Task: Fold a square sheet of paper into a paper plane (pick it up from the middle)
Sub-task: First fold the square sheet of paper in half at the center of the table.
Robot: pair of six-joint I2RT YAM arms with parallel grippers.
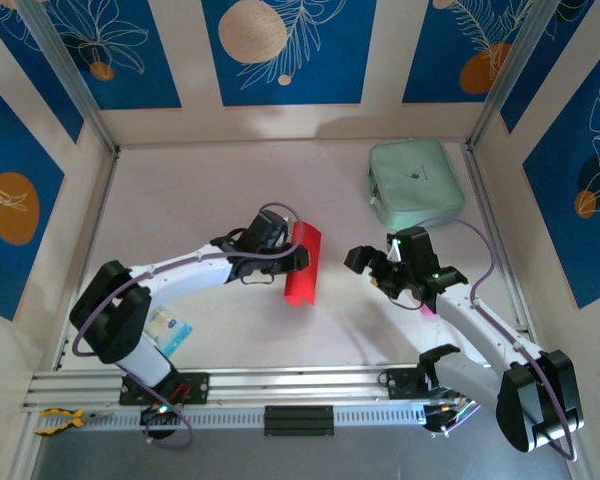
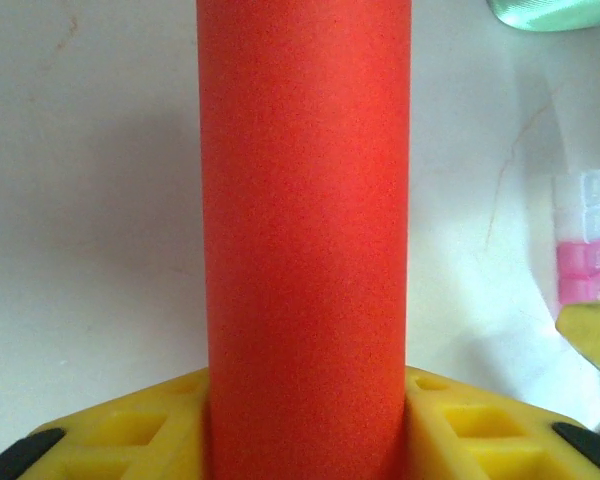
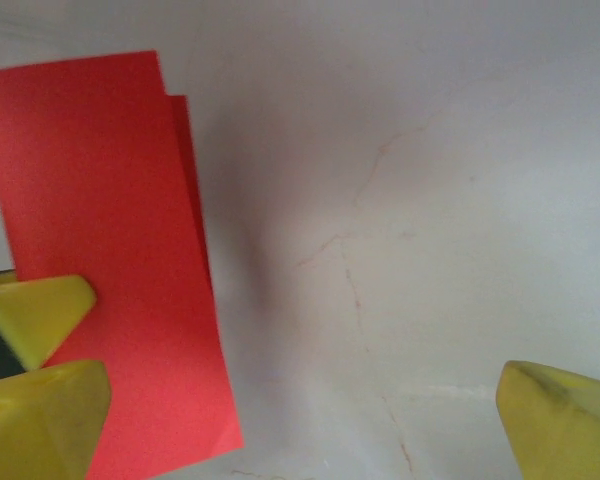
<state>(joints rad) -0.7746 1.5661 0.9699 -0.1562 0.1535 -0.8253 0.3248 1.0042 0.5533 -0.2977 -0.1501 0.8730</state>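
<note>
The square sheet of paper point(image 1: 303, 265) is bright red and doubled over into a narrow rectangle near the table's middle. My left gripper point(image 1: 292, 256) is shut on it. In the left wrist view the paper point(image 2: 305, 230) bulges up as a rounded band between the yellow fingers point(image 2: 130, 425), at my left gripper point(image 2: 307, 392). My right gripper point(image 1: 382, 272) hangs open to the right of the sheet, apart from it. From the right wrist the sheet point(image 3: 100, 250) shows two offset layers at the left, and my right gripper point(image 3: 300, 405) spans bare table. No paper plane is in view.
A mint-green pouch point(image 1: 415, 180) lies at the back right. A small blue-and-white packet point(image 1: 168, 328) sits beside the left arm's base. A pink and white block point(image 2: 580, 235) stands near the right arm. Walls enclose the table on three sides.
</note>
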